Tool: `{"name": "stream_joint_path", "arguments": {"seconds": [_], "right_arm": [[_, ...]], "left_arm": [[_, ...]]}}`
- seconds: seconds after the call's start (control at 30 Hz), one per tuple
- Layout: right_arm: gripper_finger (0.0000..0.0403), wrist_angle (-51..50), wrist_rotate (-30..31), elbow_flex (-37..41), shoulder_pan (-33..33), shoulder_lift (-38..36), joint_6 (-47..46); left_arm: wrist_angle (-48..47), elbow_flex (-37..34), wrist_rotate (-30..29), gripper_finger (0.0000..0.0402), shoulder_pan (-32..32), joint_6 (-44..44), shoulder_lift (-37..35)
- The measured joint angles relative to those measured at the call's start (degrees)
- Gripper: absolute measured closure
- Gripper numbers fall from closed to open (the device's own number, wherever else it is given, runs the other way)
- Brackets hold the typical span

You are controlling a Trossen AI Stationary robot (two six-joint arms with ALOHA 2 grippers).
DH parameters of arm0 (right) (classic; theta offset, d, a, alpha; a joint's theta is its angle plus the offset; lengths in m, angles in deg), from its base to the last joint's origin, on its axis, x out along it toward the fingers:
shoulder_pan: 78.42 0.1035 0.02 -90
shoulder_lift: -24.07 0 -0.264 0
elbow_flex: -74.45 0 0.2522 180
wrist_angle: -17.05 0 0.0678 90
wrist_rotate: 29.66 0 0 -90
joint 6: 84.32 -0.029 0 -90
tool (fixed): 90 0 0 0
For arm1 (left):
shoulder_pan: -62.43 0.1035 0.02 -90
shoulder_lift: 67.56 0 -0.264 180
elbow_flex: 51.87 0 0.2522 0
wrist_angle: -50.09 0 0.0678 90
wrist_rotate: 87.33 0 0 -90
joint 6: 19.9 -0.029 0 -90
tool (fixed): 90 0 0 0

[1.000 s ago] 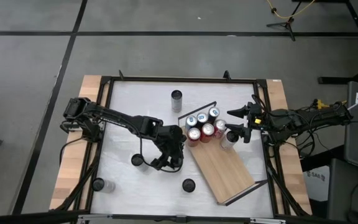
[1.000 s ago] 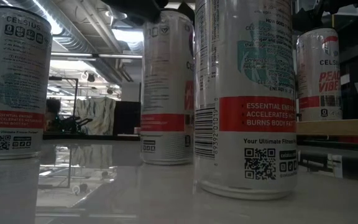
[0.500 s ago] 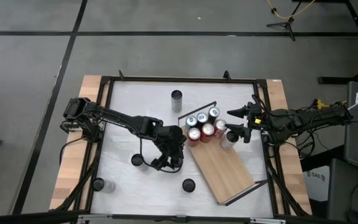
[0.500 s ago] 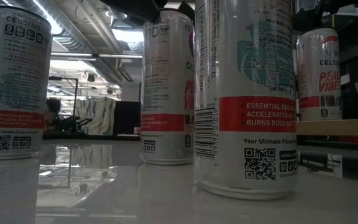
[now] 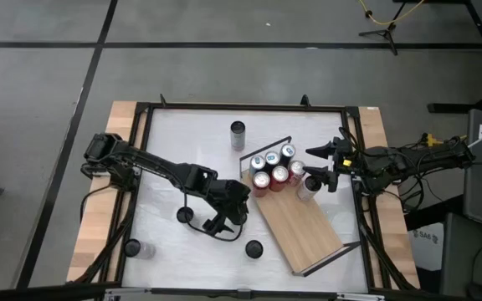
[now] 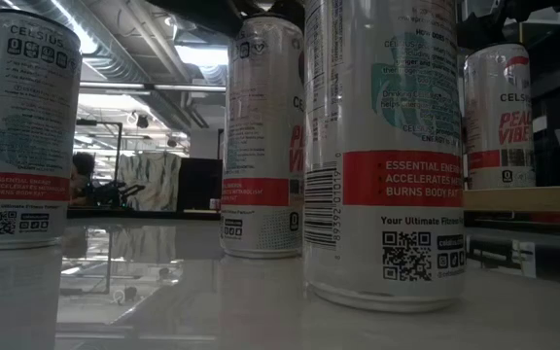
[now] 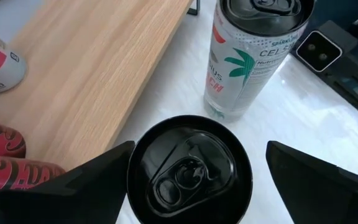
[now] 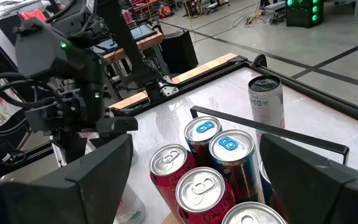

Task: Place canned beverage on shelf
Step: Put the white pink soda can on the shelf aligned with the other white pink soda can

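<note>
The left tool [image 7: 191, 168] stands wide around a black-topped can [image 7: 188, 168] on the counter [image 7: 303, 118], at 9 o'clock of the shelf [image 5: 301, 224]. Centre it, close squarely, lift upright. The right tool [image 5: 318, 165], apparently wide, waits by the shelf's cans.

A robotics lab: concrete floor [image 5: 224, 75], cables [image 5: 383, 18] (taped lines too), ceiling ducts [image 6: 115, 58].

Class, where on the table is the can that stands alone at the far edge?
In the high view the lone silver can stands upright on the white tabletop near its far edge, just beyond the shelf and its cluster of cans.
</note>
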Motion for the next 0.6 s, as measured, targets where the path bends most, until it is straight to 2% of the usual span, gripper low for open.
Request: {"name": "stream_joint_path", "arguments": {"seconds": [0.2, 0.43, 0.6], "right_arm": [[0.0061, 0.0, 0.0, 0.0, 0.02, 0.01, 0.0], [0.0061, 0.0, 0.0, 0.0, 0.02, -0.01, 0.0], [0.0061, 0.0, 0.0, 0.0, 0.01, 0.0, 0.0]], "left_arm": [[-0.1, 0.0, -4.49, 0.0049, -1.89, 0.58, -0.02], [-0.19, 0.0, -10.21, 0.0049, -3.19, 9.68, -0.07], [-0.15, 0.0, -11.42, 0.0049, -3.6, 16.12, -0.15]]}}
